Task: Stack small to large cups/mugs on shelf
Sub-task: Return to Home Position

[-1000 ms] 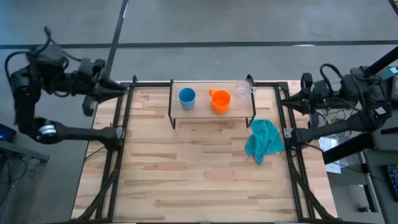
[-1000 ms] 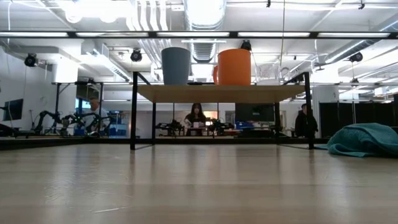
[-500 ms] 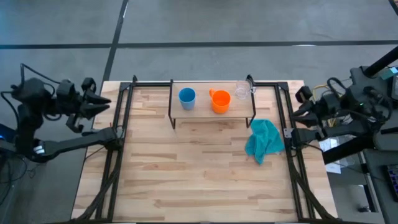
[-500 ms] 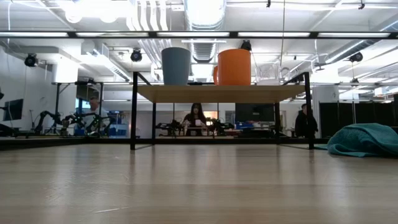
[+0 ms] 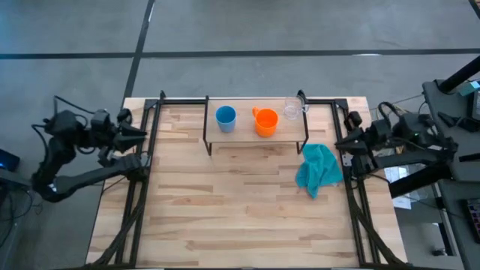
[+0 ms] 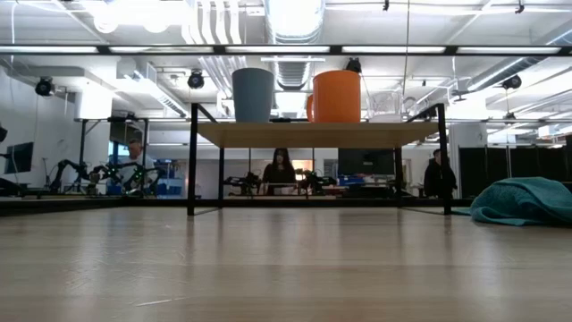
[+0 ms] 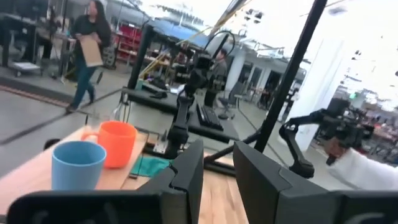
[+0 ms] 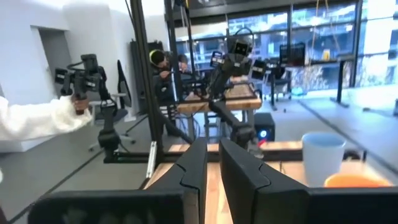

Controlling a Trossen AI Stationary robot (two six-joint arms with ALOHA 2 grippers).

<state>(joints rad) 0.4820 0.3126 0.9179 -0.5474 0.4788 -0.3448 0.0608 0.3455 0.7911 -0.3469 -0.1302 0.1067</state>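
Standing in a row on the shelf [image 5: 244, 111], the blue cup [image 5: 225, 116], the orange mug [image 5: 265, 121] and the clear cup [image 5: 292, 111] are all upright and apart from one another, with the mug in the middle. My left gripper [image 5: 141, 133] hovers just inside the table's [image 5: 247, 217] left edge, and my right gripper [image 5: 339, 142] just inside the right edge, near the teal cloth [image 5: 319, 169]. Both point inward toward the shelf. Each wrist view shows my two fingers drawn close with only a slim gap between them, and neither claw holds anything. With the cups not yet stacked, I judge the stacking still to be done and the step in hand to be the approach. The next move calls for bringing the arms inward toward the cups without clipping the black frame rails beside the claws, and for not bumping the shelf so the three vessels are not jarred.
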